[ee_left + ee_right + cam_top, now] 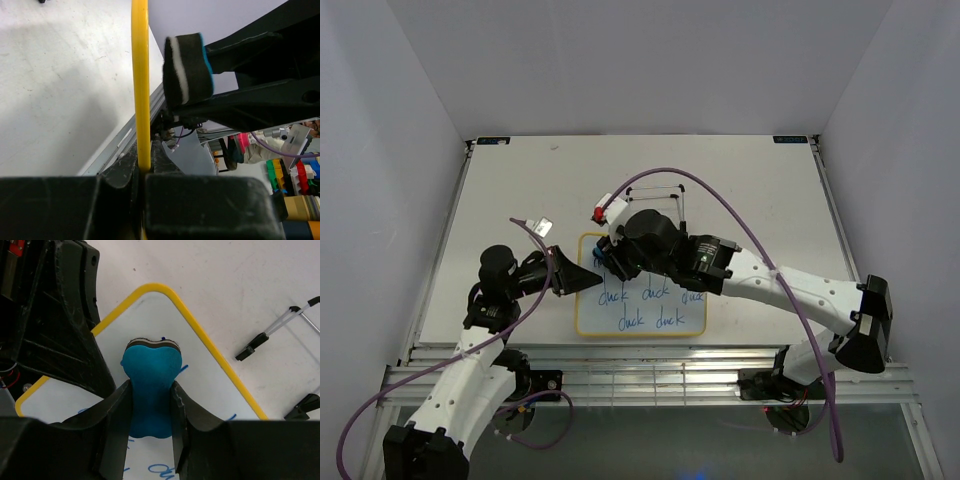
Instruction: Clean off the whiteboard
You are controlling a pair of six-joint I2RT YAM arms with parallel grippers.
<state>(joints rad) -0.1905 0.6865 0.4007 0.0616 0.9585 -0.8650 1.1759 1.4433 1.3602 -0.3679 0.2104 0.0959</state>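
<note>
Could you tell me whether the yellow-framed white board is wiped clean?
Not clean: the yellow-framed whiteboard bears blue handwritten "duck" words.

Clad in white shells with black joints and black wrist housings: left arm [470, 375] at 7 o'clock in the top view, right arm [800, 290] at 4 o'clock. Trailed by a purple cable [672, 171] apiece, with a small red-and-white plug [601, 212] at 11 o'clock of the right wrist. Tipped with matte black, wedge-shaped fingers [115, 430], scuffed and faintly scratched.
</note>
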